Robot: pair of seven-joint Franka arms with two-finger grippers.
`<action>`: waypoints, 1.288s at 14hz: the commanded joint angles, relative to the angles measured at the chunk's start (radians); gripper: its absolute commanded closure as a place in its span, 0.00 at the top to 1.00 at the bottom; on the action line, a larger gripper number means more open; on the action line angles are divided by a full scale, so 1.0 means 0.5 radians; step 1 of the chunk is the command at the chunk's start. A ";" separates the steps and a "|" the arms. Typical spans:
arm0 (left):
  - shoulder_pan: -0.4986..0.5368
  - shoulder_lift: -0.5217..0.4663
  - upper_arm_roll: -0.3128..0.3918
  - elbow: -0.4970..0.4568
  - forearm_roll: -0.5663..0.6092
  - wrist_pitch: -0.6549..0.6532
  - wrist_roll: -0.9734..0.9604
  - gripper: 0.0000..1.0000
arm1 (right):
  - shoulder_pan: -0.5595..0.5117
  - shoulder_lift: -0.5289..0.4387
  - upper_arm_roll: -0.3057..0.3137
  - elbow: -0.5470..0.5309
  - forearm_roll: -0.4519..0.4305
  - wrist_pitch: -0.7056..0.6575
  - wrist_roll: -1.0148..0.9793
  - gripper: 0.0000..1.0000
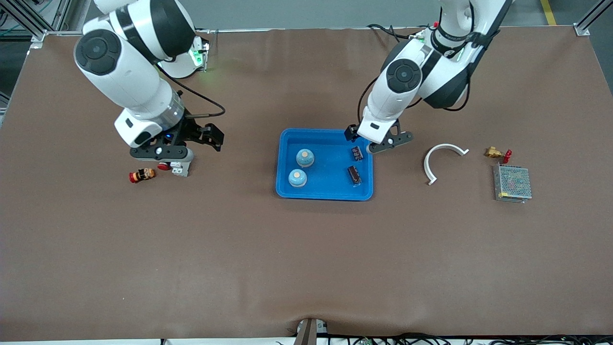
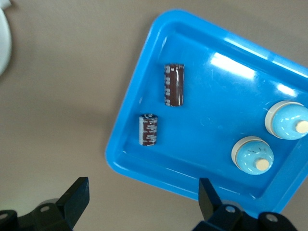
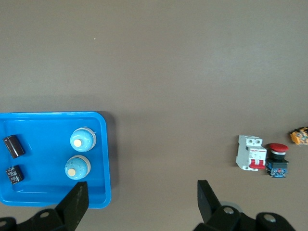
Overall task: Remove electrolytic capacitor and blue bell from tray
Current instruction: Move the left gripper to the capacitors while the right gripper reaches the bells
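Four task pieces lie in the blue tray (image 1: 325,191): two electrolytic capacitors and two blue bells. The capacitors sit toward the left arm's end of the tray, the smaller capacitor (image 1: 357,153) farther from the front camera, the larger capacitor (image 1: 354,174) nearer it, its long axis running roughly along the tray's short side. The bells (image 1: 305,157) and (image 1: 297,178) stand upright toward the right arm's end. The left gripper (image 1: 378,141) hangs released and empty over the tray's rim at the corner beside the smaller capacitor, so it is plainly the nearer arm for a capacitor; judging from this, it would drop and reach slightly inward. The right gripper (image 1: 191,148) waits, spread and empty, over the counter above a circuit breaker (image 3: 250,152) and red pushbutton (image 3: 276,160), well apart from the tray
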 commanded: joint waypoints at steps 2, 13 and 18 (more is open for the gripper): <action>-0.086 0.213 -0.005 0.004 0.271 0.113 -0.281 0.88 | 0.075 0.031 -0.017 -0.137 0.003 0.240 0.073 1.00; -0.120 0.563 0.001 0.080 0.744 0.282 -0.539 0.65 | 0.397 0.349 -0.020 -0.163 -0.058 0.621 0.423 1.00; -0.120 0.619 0.007 0.093 0.821 0.279 -0.539 0.61 | 0.477 0.466 -0.020 -0.162 -0.061 0.738 0.460 1.00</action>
